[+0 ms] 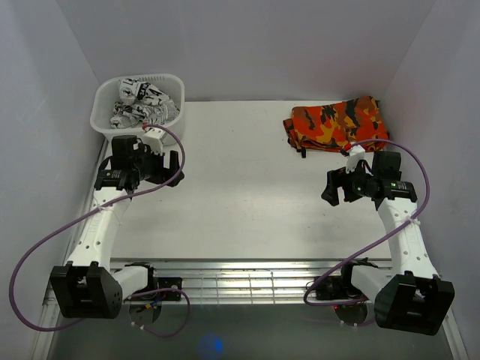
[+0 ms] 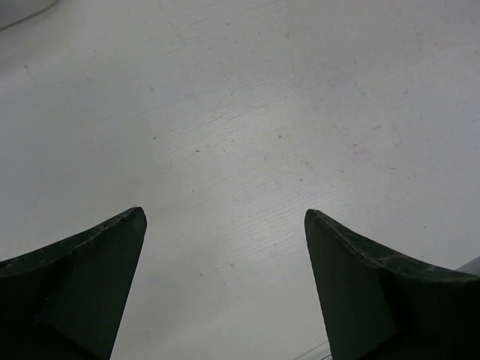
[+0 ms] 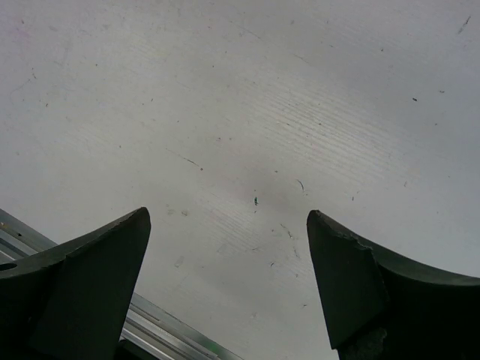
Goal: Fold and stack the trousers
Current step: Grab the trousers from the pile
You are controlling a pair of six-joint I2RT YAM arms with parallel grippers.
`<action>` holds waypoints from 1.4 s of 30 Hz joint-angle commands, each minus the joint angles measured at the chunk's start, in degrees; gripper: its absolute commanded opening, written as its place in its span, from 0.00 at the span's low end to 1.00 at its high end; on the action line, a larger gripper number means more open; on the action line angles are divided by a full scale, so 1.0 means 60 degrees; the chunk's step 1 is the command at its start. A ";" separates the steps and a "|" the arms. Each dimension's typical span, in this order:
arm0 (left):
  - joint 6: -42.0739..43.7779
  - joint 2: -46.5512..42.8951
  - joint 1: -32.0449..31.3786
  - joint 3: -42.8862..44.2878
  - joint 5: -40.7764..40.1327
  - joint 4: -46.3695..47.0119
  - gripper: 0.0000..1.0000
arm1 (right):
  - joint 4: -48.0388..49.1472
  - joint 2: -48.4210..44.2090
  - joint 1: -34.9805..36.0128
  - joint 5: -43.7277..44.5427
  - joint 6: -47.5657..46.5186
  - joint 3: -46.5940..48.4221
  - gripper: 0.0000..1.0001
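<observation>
The white trousers with black newspaper print (image 1: 142, 105) lie crumpled in a white plastic basket (image 1: 103, 118) at the table's far left corner. My left gripper (image 1: 174, 166) is open and empty just in front of the basket, over bare table; its wrist view shows both dark fingers (image 2: 90, 277) wide apart with nothing between them. My right gripper (image 1: 334, 187) is open and empty at the right side of the table, in front of the camouflage garment; its wrist view shows spread fingers (image 3: 375, 285) over bare table.
A folded orange, red and black camouflage garment (image 1: 337, 124) lies at the far right corner. White walls enclose the table (image 1: 240, 195) on three sides. A metal rail (image 1: 240, 281) runs along the near edge between the arm bases.
</observation>
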 commanded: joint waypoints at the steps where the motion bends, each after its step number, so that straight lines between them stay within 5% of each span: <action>1: -0.0078 -0.0519 0.0026 0.0406 -0.0164 0.0048 0.98 | 0.0239 0.0010 0.0022 -0.0128 0.0042 0.0020 0.90; 9: -0.1118 0.2141 0.0011 0.4955 -0.2139 0.0135 0.98 | 0.0326 0.0448 0.0022 -0.0012 0.0086 0.0137 0.90; 20: -0.1251 0.6464 0.0085 0.8152 -0.4792 0.3299 0.98 | 0.0268 0.1313 0.0037 0.0296 0.0203 0.0371 0.90; 29: -0.1924 1.1134 0.0612 1.2150 -0.5482 0.1983 0.98 | 0.0282 0.1958 0.0066 0.0691 0.0203 0.0489 0.90; 42: -0.1617 1.3675 0.1051 1.2874 -0.5892 0.2141 0.98 | 0.0254 0.1929 0.0066 0.1043 0.0144 0.0152 0.90</action>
